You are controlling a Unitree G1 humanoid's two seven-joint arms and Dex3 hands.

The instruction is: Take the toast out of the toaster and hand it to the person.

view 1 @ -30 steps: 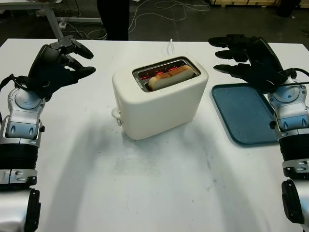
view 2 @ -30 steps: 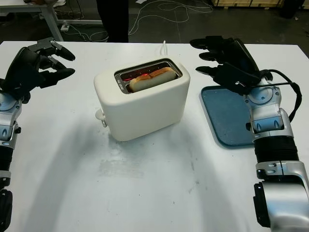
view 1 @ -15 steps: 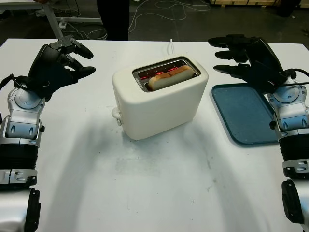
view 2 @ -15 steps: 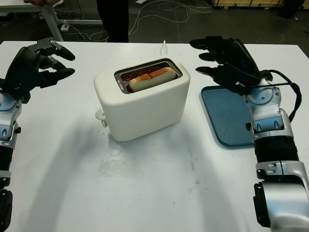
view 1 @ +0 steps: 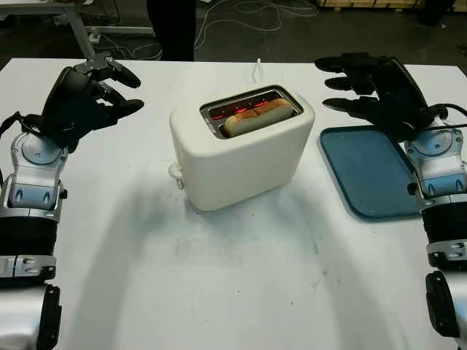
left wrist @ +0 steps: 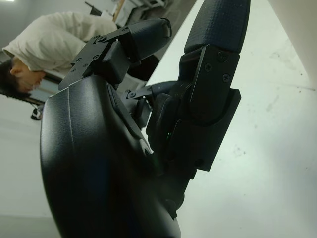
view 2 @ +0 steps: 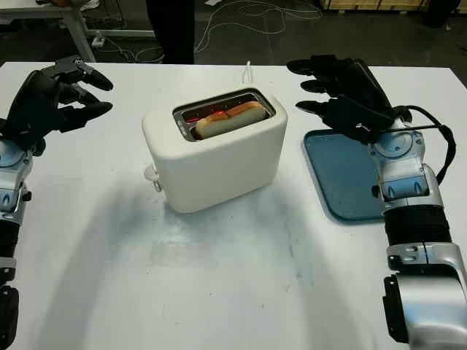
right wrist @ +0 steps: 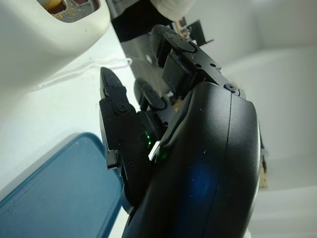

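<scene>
Your toast (view 1: 255, 117) sits in toaster (view 1: 244, 149) slot, table (view 1: 241, 292) centre. Your left hand (view 1: 84, 98) open, raised, well left of toaster. Your right hand (view 1: 372, 91) open, empty, over far edge of blue tray (view 1: 368, 175). Bare table left flank only.

Most of the golden-brown toast slice (view 1: 255, 117) sits hidden inside the cream plastic toaster's (view 1: 244, 157) slot. A dark-clothed person (view 1: 174, 28) standing behind the white desk (view 1: 219, 277) is cut off by the top edge.
</scene>
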